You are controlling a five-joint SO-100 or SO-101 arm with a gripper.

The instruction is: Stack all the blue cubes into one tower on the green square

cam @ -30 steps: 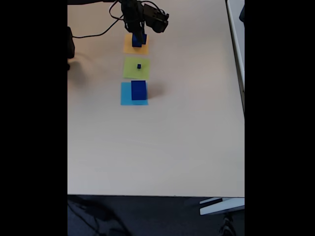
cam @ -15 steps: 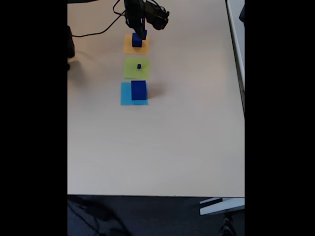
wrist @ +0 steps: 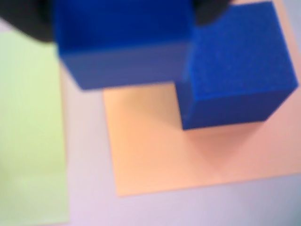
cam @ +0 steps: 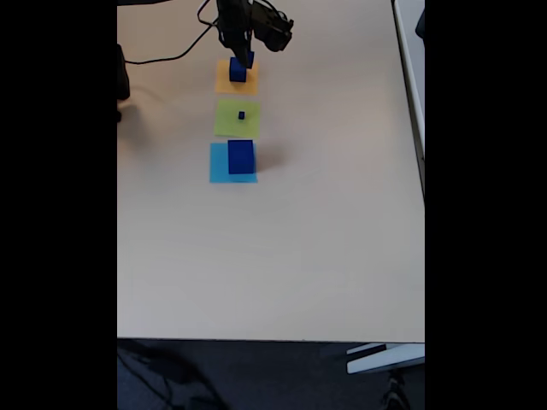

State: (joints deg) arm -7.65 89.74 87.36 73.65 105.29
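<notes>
Showing grainy blue cube [wrist: 237, 66] on flat orange square [wrist: 188, 155]

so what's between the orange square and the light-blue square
In the fixed view, the green square with a tiny blue cube on it.

An office or lab room with a test bench

A wide, pale beige table [cam: 273, 248] fills the fixed view, plain like a desk or meeting table; dark carpet-like floor [cam: 256, 376] shows below its near edge; a second pale surface [cam: 412, 51] stands just beside it at the right; a small black robot arm [cam: 248, 26] sits at the far end with a black cable [cam: 167, 58] trailing across the top; three coloured paper squares [cam: 237, 118] lie in a row like markers
</notes>
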